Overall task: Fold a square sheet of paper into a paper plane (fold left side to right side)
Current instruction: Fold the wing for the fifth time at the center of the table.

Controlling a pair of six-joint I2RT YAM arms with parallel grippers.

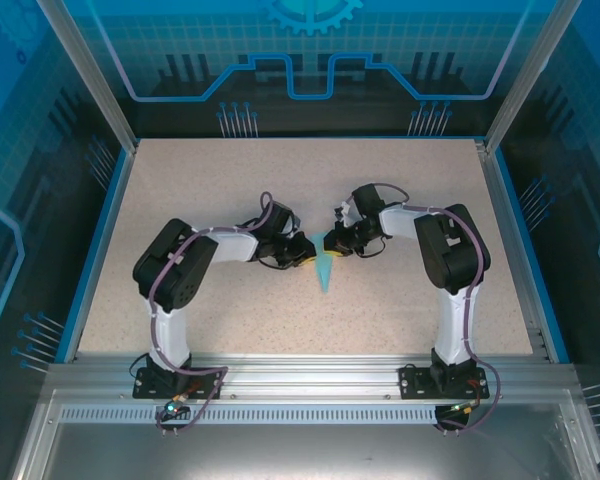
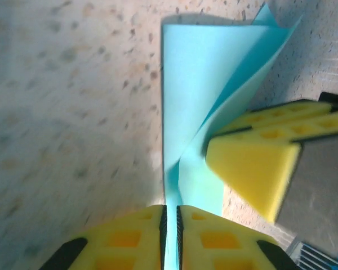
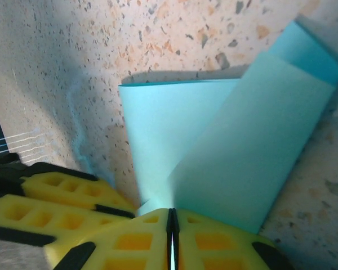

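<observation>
Left fingers point(image 2: 124, 242) and right fingers point(image 3: 214, 242) both are at paper plane point(image 2: 197, 84) edge.

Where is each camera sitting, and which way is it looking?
Top external: high behind the arms, looking down at the speckled table; both whole arms show, left gripper and right gripper meeting at the turquoise-blue folded paper sheet.
Left wrist: on the left wrist, looking past its own yellow fingers slightly open over the sheet; the right gripper's finger pokes in at right.
Right wrist: on the right wrist, looking past its own shut fingers at the sheet; the left gripper's fingers at left.
Shared: both wrist views see that sheet.
</observation>
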